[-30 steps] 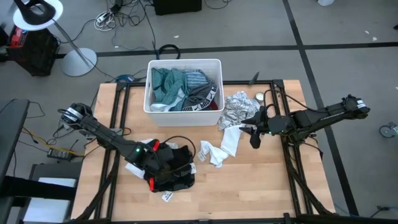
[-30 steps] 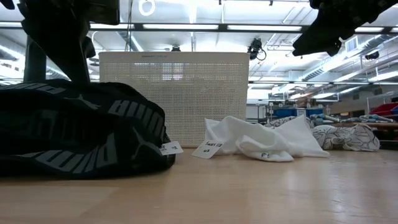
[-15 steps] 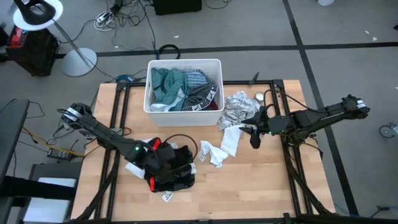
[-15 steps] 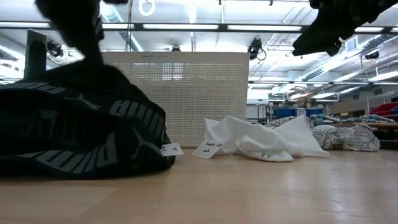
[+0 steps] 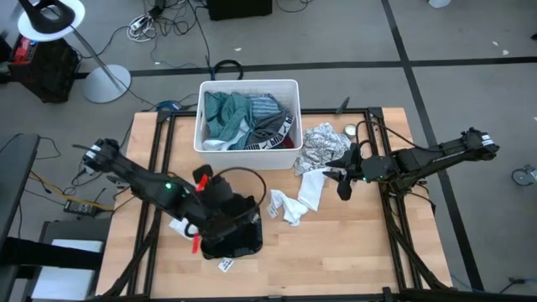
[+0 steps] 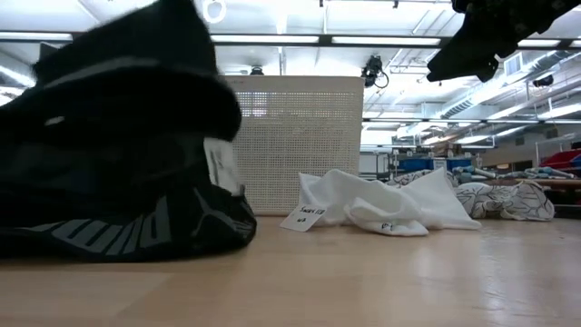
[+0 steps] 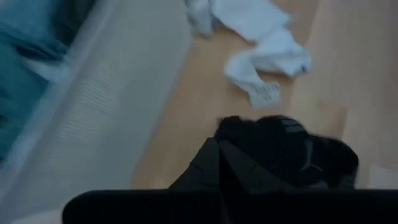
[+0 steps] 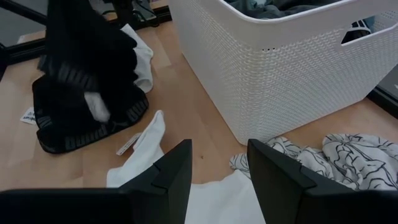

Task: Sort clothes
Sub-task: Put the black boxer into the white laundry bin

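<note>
Bright overhead strip lighting; left wrist view blurred; soft shadows.

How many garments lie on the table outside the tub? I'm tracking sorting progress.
4: black clothes under the left gripper, a white garment beside them, another mid-table, a white-grey patterned one beside the tub. The black pile may hide more.

Left claw (image 5: 225,195) grips well above the table; right claw (image 8: 217,163) hovers open.

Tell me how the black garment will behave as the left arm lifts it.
The black garment will probably sag and drape: in the low view a fold already hangs raised over the rest of the pile. It looks light, so the left gripper should manage it. Its loose white tag will likely dangle, and trailing fabric may drag across the table.
</note>
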Robot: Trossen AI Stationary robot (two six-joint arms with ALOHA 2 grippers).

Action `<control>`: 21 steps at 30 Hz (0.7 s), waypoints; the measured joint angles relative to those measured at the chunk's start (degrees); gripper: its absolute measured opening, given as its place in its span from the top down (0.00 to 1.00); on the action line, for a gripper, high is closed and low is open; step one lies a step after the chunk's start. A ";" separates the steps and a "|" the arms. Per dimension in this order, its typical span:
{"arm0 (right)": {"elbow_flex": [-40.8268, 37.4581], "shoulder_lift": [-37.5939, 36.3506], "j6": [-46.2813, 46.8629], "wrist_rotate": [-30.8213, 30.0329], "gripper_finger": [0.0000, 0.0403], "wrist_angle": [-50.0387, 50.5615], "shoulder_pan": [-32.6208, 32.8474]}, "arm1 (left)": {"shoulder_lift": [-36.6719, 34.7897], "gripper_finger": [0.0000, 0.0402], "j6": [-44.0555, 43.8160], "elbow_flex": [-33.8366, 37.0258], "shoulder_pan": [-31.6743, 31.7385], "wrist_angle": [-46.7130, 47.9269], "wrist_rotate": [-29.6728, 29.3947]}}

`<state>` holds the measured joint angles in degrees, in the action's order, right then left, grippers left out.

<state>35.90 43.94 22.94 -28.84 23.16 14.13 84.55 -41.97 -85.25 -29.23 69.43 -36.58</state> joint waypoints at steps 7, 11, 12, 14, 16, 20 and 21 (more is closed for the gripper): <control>0.00 0.00 0.00 -0.01 0.61 0.02 0.00 | -0.02 1.00 6.14 -13.66 1.13 7.11 -7.54; 0.00 0.00 0.00 0.00 0.61 0.02 0.00 | -0.02 1.00 13.18 -20.81 3.03 7.27 -10.84; 0.00 0.00 0.00 0.00 0.61 0.02 -0.01 | -0.03 1.00 14.90 -22.44 3.71 7.09 -11.53; 0.00 0.00 0.00 -0.02 0.61 0.02 0.00 | -0.07 1.00 17.99 -25.70 5.39 6.99 -12.05; 0.00 0.00 0.00 -0.01 0.61 0.02 0.00 | -0.07 1.00 20.89 -28.89 7.04 6.75 -12.29; 0.00 0.00 -0.13 -0.02 0.61 0.02 0.00 | -0.11 1.00 27.30 -34.61 10.60 4.90 -13.28; 0.00 0.00 -0.13 -0.02 0.61 0.02 0.00 | -0.11 1.00 29.07 -35.94 11.49 4.13 -13.33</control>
<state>35.90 43.94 22.81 -28.86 23.18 14.13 84.44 -12.90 -121.20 -17.74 73.56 -49.90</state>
